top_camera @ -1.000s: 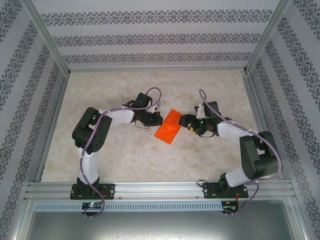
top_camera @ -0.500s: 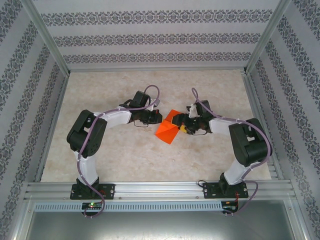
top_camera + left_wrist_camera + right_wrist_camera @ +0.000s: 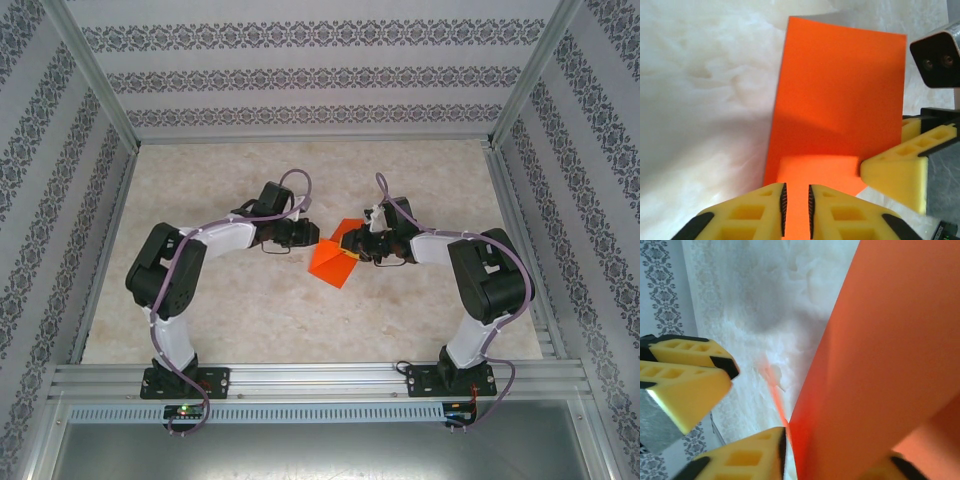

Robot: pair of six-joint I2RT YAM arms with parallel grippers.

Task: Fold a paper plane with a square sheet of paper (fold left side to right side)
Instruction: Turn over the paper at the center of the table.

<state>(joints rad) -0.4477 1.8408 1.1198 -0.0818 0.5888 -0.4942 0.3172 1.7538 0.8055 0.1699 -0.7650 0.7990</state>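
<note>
Pale marbled tabletop [image 3: 250,310], patterned walls [image 3: 300,70]

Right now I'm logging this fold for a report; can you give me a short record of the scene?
paper: square sheet of paper, orange, on the table, raised at its right side
left fingers: narrow gap, orange sheet showing through it
right fingers: on either side of the raised part; grip unclear
fold: not yet pressed flat

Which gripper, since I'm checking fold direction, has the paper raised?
The right gripper: paper rears up between its fingers, but lies flat by the left gripper.
</note>
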